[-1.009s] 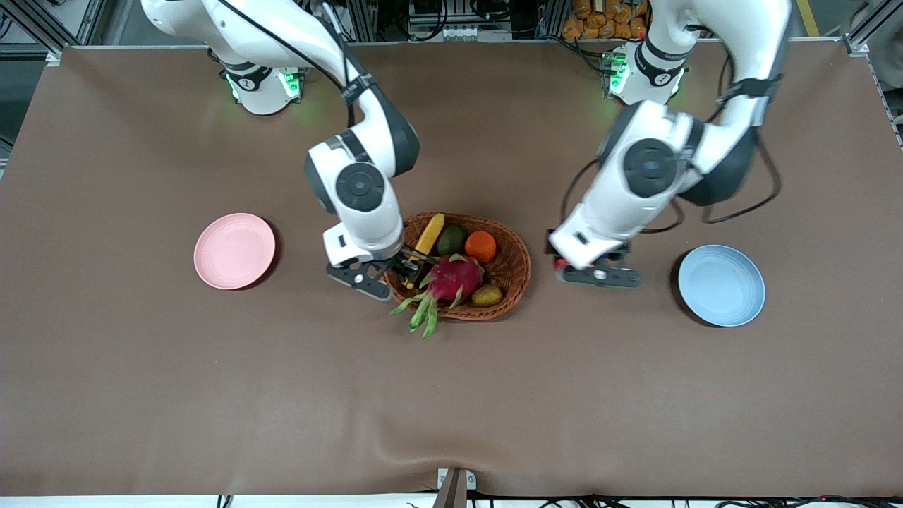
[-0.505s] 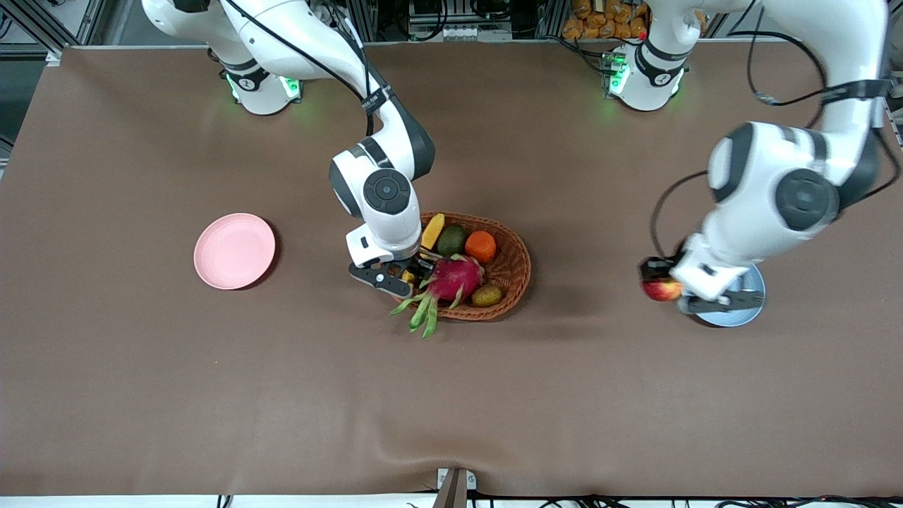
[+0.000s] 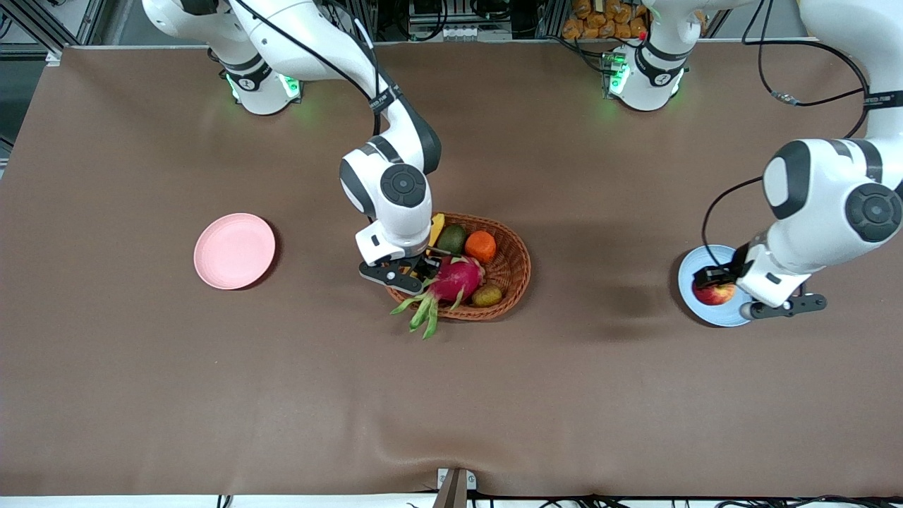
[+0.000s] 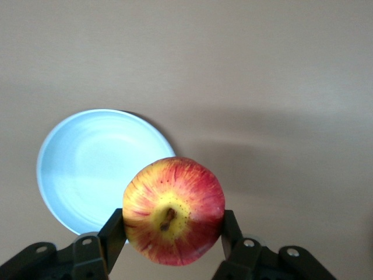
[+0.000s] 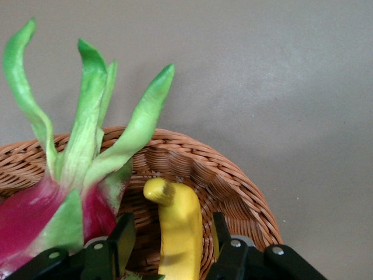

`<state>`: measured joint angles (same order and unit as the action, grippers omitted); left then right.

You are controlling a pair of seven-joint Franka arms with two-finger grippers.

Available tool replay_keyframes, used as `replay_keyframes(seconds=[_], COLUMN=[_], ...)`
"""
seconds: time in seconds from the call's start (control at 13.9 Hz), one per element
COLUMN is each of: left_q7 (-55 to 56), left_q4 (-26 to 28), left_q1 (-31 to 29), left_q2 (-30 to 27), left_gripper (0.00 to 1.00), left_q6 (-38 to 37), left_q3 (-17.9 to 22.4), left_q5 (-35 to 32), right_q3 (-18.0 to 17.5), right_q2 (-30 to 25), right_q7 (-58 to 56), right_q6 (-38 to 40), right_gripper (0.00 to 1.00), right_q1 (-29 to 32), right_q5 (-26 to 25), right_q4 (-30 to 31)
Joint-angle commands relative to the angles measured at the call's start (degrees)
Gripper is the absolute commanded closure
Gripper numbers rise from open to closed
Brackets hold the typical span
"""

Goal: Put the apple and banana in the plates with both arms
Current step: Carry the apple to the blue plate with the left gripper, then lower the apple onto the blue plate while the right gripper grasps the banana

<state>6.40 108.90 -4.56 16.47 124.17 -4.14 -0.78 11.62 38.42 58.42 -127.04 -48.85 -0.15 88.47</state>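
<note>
On the brown table (image 3: pixel 451 395), a dragon fruit (image 3: pixel 451 281) crowds the basket (image 3: pixel 513 271). The right gripper (image 5: pixel 169 245) straddles the banana (image 5: pixel 179 230), fingers apart. The left gripper (image 4: pixel 169 245) grips the apple (image 4: pixel 173 211) over the blue plate (image 4: pixel 93 169).

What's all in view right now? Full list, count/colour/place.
apple: 1, red-yellow, held over the blue plate
banana: 1, yellow, in the basket
plates: 2; pink plate toward the right arm's end, blue plate toward the left arm's end
basket: 1, brown wicker, mid-table
dragon fruit: 1, magenta, green leaves over the basket rim
orange fruit: 1, in basket
green fruit: 1, dark, in basket
brownish fruit: 1, small, in basket
table: 1, brown
left hand: shut on apple
right hand: in the basket, fingers astride the banana
</note>
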Motion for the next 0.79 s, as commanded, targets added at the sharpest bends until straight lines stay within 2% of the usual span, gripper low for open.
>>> replay_keyframes(seconds=[0.0,0.22,0.36,0.43,0.58,0.72], left_q7=[-5.6,-8.2,-10.2,-10.6,-10.6,-10.6], left_q4=[4.5,7.0,10.9,12.4,13.4,13.6], left_q1=[-5.0,-7.7,-9.2,-9.5,-9.5,-9.6], left_q2=[-2.0,-0.4,1.1,1.9,2.9,4.3], left_gripper=[0.76,0.75,0.75,0.75,0.75,0.74], left_q6=[3.7,8.2,15.7,18.7,20.9,22.1], left_q3=[-0.8,-0.8,-0.8,-0.9,-0.8,-0.9], left_q5=[-1.1,-1.1,-1.1,-1.1,-1.0,-1.0], right_q3=[0.8,0.8,0.8,0.7,0.7,0.7], right_q2=[2.1,2.4,2.4,2.4,2.7,2.7], right_q7=[0.7,0.7,0.7,0.7,0.7,0.7], right_q6=[0.3,0.3,0.3,0.3,0.3,0.3], right_gripper=[0.4,0.46,0.47,0.51,0.6,0.61], right_q1=[-1.0,-1.1,-1.1,-1.1,-1.0,-1.0], right_q5=[-2.4,-5.6,-6.3,-6.9,-7.1,-7.1], right_q4=[-3.6,-3.5,-3.5,-3.4,-3.4,-3.5])
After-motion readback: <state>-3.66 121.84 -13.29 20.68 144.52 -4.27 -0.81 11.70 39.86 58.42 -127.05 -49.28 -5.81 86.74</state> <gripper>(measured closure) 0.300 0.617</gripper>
